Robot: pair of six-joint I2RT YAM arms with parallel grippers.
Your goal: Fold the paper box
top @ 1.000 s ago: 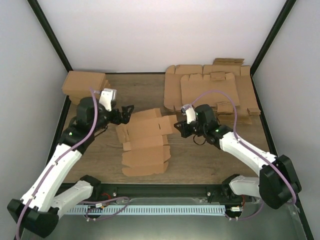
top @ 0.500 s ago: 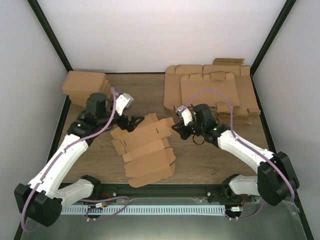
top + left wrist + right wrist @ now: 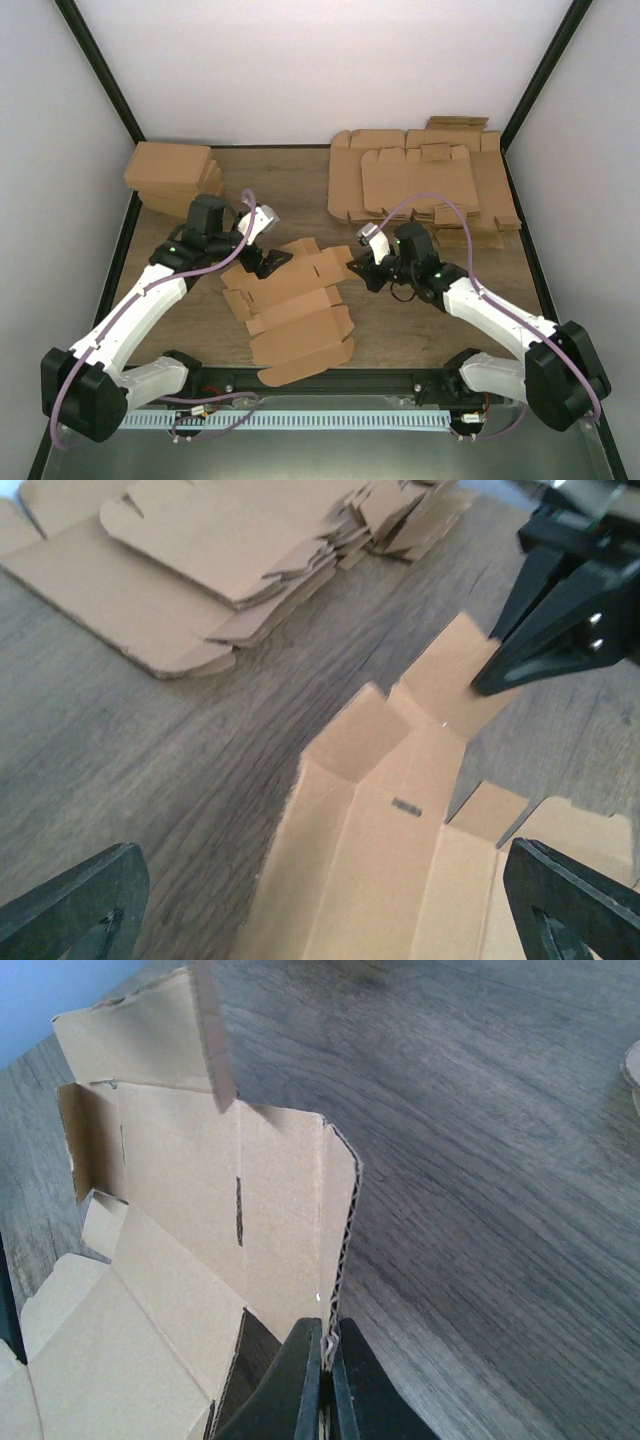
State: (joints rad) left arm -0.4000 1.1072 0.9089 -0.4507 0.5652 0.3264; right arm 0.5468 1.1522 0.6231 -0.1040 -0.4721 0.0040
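The paper box (image 3: 295, 305) lies unfolded in the middle of the table, its far end flaps raised. It also shows in the left wrist view (image 3: 400, 840) and the right wrist view (image 3: 190, 1190). My right gripper (image 3: 358, 270) is shut on the box's upright far right flap edge (image 3: 340, 1250), with the fingertips (image 3: 305, 1360) pinching the corrugated rim. My left gripper (image 3: 268, 262) is wide open above the box's far left end, and its fingers (image 3: 70, 910) straddle the box panel without touching it. My right gripper also shows in the left wrist view (image 3: 560, 610).
A pile of overlapping flat cardboard sheets (image 3: 425, 185) lies at the back right and also shows in the left wrist view (image 3: 230, 550). A group of folded shallow boxes (image 3: 170, 175) sits at the back left. Black frame posts stand at both sides.
My left gripper has swung right and come over the box's far left end. The box has turned and slid toward the near edge. My right gripper has kept its hold on the flap.
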